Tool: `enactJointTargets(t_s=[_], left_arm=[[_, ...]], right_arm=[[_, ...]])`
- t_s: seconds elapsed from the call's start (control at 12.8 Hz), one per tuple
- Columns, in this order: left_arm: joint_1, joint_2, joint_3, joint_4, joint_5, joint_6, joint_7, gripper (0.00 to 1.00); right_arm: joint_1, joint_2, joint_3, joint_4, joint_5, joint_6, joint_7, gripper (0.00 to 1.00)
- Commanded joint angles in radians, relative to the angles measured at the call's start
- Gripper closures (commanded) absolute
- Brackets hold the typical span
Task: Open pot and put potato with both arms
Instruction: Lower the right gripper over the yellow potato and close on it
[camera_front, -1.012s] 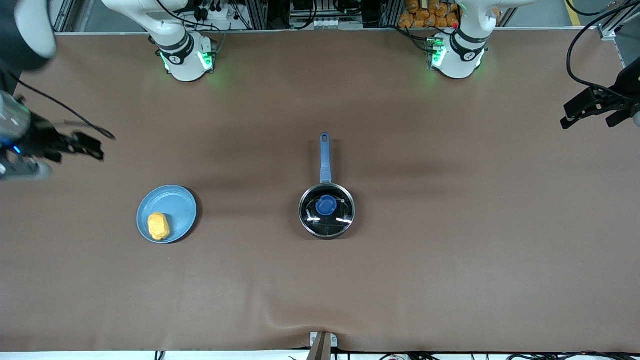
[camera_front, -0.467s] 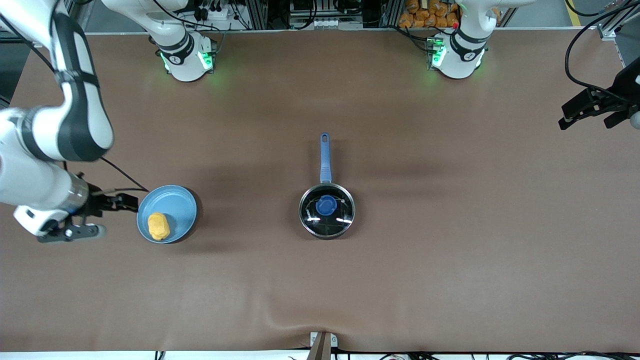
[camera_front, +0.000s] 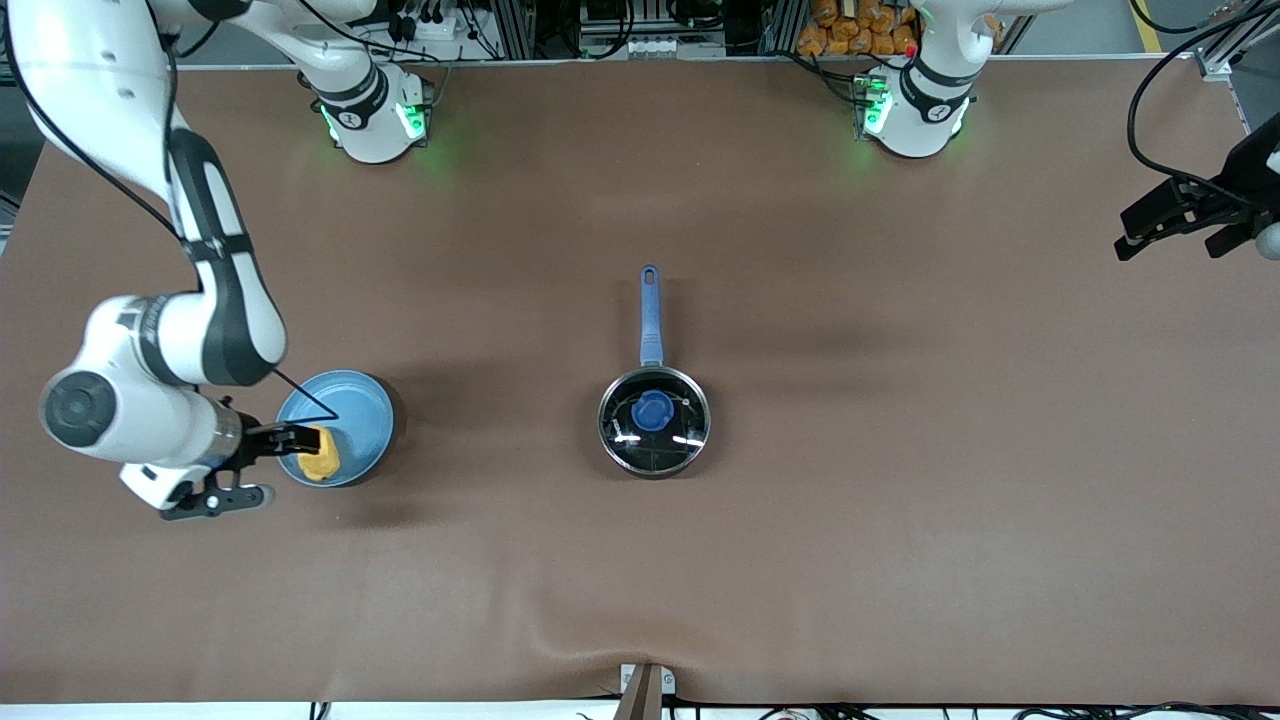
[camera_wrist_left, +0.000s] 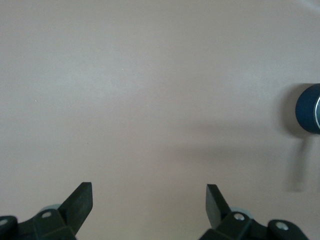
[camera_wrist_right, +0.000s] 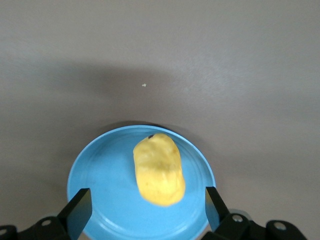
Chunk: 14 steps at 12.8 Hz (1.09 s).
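Yellow-orange potato (camera_front: 318, 458): we find it lying on the light-blue plate (camera_front: 355, 405), on the part of the plate nearest the front camera, toward the right arm's end of the desk.
Right gripper (camera_front: 285, 440): a second ago it sat off at the desk's end edge; half a second ago it was just beside the plate rim; now it hangs over the plate, at the potato.
Right pincer state: spread wide; the right wrist view shows one black fingertip (camera_wrist_right: 80, 205) on each side of the potato (camera_wrist_right: 159, 169), neither touching it.
Pot (camera_front: 654, 420): near the middle of the desk, glass lid with blue knob (camera_front: 653, 410) on it, unmoved across all three moments. Its blue handle (camera_front: 650, 315) points toward the robots' bases.
Left gripper (camera_front: 1175, 215): waiting at the left arm's end edge of the desk, almost unmoved over the second.
Left pincer state: spread, holding nothing; its wrist view shows bare desk between the fingers and the pot's edge (camera_wrist_left: 309, 108) at the border.
Meaning for the task: we judge the potato pick imminent, but the pot is not yet opened, so the lid step falls to the idle left arm.
Risk: we judge a carried potato would have nowhere to go until the lid is lifted.
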Motion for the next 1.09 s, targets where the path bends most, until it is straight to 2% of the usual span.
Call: enactJointTargets(t_s=[0.0, 0.54, 0.78, 0.86, 1.01], left_arm=[[0.001, 0.001, -0.005, 0.009, 0.003, -0.004, -0.007, 0.00], [-0.003, 0.003, -0.007, -0.005, 0.002, -0.003, -0.015, 0.00], [-0.035, 0.027, -0.022, -0.009, 0.000, 0.011, -0.093, 0.00], [-0.045, 0.039, -0.039, -0.009, 0.000, 0.031, -0.137, 0.00], [-0.057, 0.073, -0.095, -0.002, -0.001, 0.063, -0.231, 0.00]], right_arm=[[-0.002, 0.064, 0.002, 0.024, 0.015, 0.043, -0.021, 0.00], [-0.006, 0.138, 0.000, 0.017, 0.015, 0.078, -0.021, 0.00], [-0.006, 0.138, 0.000, 0.016, 0.015, 0.077, -0.026, 0.00], [-0.008, 0.138, 0.000, 0.016, 0.015, 0.077, -0.049, 0.16], [-0.011, 0.138, 0.000, 0.017, 0.015, 0.075, -0.082, 0.56]])
